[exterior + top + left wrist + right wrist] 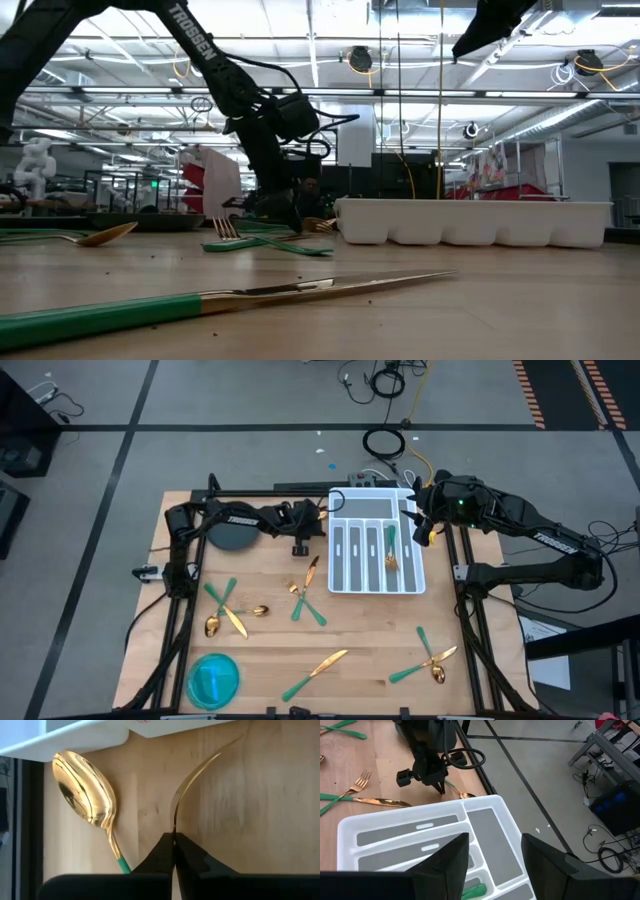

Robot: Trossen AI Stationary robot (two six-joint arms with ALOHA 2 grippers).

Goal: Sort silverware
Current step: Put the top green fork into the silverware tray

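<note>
With the left gripper [173, 851] pinched shut on a thin gold knife blade [192, 777] beside the gold-bowled, green-handled spoon [86, 794], just left of the white compartmented tray [412, 586], a straight lift is advised so the blade cannot twist; the right gripper [492, 852] hovers over the tray, jaws apart, holding nothing.

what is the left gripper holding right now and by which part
The left gripper is shut on a thin curved gold knife blade, pinching its end beside the gold spoon. The right gripper is open above the white tray, holding nothing.

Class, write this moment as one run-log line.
left gripper: shut on thin gold utensil, beside white tray | right gripper: open, above tray | sorting: unfinished
</note>
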